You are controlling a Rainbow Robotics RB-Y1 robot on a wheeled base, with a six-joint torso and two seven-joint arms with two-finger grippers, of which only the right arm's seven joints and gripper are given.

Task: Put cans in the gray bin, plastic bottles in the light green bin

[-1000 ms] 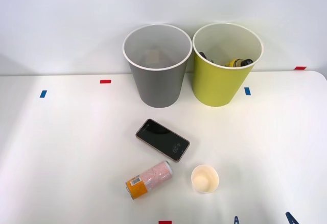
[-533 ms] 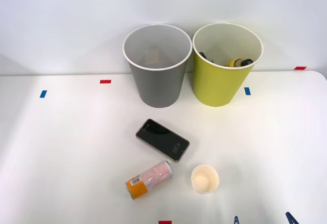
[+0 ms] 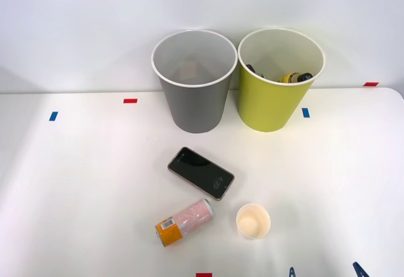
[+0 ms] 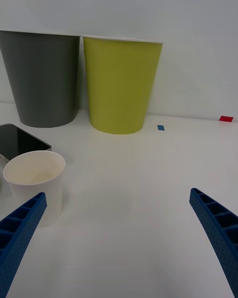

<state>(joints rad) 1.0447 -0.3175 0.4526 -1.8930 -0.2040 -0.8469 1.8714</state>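
Front view: pink speckled can [image 3: 184, 222] lying on its side on the white table [image 3: 76, 182], near the front edge, just beside the cream paper cup [image 3: 253, 221] and below the black smartphone [image 3: 201, 173]. Gray bin [image 3: 194, 80] and light green bin [image 3: 279, 79] upright at the back, side by side; yellow-labelled bottle [image 3: 294, 77] inside the green one. Right gripper [image 4: 119, 228] wide open, holding nothing, low over the table beside the cup.
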